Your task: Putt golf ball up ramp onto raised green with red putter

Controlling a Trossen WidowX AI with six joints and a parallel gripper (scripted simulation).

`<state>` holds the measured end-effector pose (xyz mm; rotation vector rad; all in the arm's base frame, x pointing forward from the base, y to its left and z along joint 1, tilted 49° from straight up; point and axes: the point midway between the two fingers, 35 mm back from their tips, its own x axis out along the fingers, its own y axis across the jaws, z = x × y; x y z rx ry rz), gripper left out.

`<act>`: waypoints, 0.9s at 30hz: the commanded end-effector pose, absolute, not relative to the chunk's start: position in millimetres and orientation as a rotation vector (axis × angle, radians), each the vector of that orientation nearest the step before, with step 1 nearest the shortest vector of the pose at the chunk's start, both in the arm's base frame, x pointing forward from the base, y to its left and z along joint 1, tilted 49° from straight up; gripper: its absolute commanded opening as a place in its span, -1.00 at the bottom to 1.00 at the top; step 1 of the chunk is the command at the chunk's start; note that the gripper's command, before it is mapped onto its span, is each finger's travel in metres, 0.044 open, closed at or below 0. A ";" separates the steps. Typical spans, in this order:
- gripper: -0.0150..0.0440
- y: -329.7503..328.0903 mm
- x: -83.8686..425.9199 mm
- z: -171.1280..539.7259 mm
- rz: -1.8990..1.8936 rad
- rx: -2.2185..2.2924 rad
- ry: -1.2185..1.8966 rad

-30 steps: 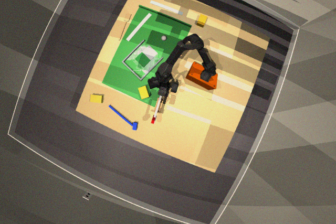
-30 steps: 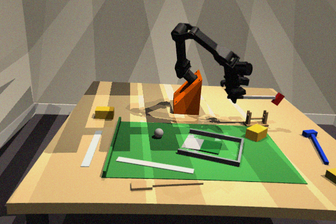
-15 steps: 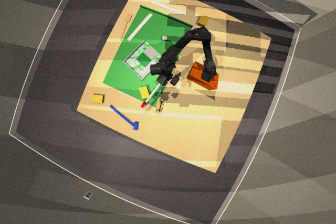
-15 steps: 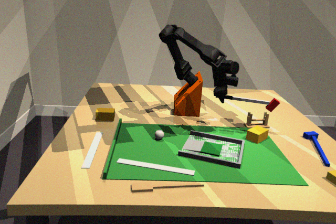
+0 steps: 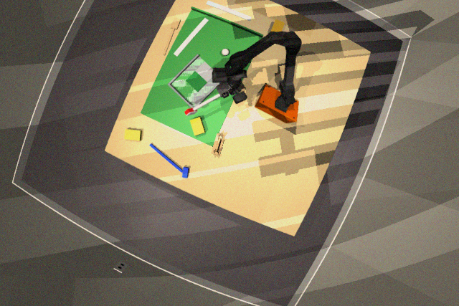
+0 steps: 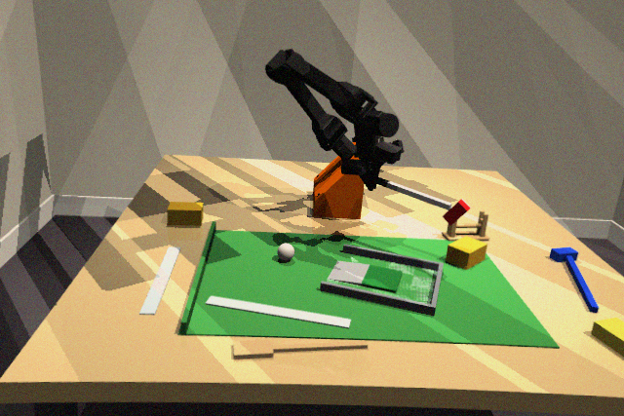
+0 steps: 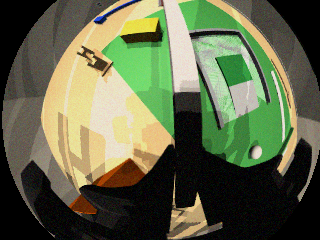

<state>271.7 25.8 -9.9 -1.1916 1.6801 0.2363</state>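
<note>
- The red putter point(image 6: 425, 197) is held off the desk point(image 6: 100, 351), so the pick-up is judged done; the putt itself has not yet been made.
- The golf ball point(image 6: 286, 251) rests on the green mat point(image 6: 479, 321), well apart from the putter's red head, at about 2 o'clock from the framed ramp point(image 5: 201, 72) in the top view.
- The raised green point(image 5: 196, 82) inside the grey frame carries nothing; the ball is not yet on it.
- The jaws are closed narrowly on the grip end of the putter's pale shaft, which runs out from the gripper point(image 5: 224, 92) towards 8 o'clock in the top view, with the head hanging near the yellow block point(image 5: 197, 125).
- In the wrist view the shaft is seen running straight up from between the jaws to the top edge at 12 o'clock; the exact finger contact is lost in shadow.
- What is left, by judgement: the head is to be carried round behind the ball, on its side away from the ramp, lowered to mat level, and swung gently enough for the ball to stop on the green.
</note>
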 end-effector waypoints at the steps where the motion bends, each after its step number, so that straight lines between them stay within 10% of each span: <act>1: -0.49 13.7 269.6 6.4 0.133 -1.124 1.665; 27: -0.49 -76.0 221.0 103.2 -0.569 -0.637 1.487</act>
